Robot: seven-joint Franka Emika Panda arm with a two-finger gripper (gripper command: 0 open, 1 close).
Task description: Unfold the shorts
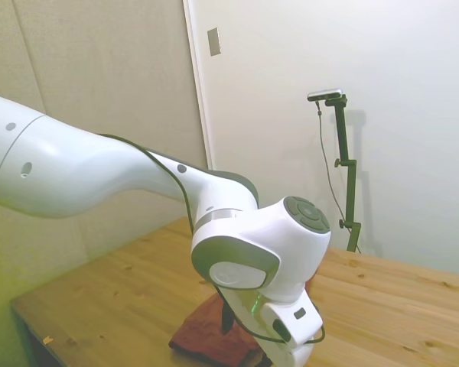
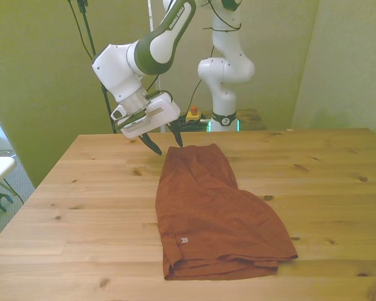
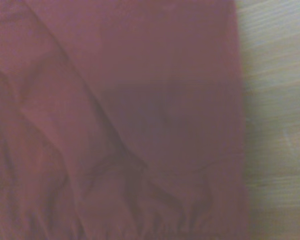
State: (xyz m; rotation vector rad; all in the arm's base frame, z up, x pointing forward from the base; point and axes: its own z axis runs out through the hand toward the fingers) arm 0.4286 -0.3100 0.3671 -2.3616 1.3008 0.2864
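Where the wooden table [image 2: 81, 207] is seen in the front view, a pale plank top with dark knots and visible seams is shown; the shorts [image 2: 213, 213] are laid on it near the middle, folded over on themselves, with a narrower part toward the far edge and a wider, doubled part toward the near edge; a small pale logo is carried near the near corner on the front view's left; wrinkles are spread across the cloth. The gripper [image 2: 167, 143] is held at the far end of the shorts, its two dark fingers parted and pointing down, one tip over bare wood and the other just at the cloth's far edge; whether the cloth is touched cannot be told. In the wrist view, blurred rust-red fabric [image 3: 115, 125] is seen filling most of the picture, with a strip of table wood [image 3: 277, 110] beside its straight edge. In the side view, the shorts [image 1: 206, 332] are largely hidden behind the arm. The room is closed by plain, pale green-tinted walls [image 2: 37, 63].
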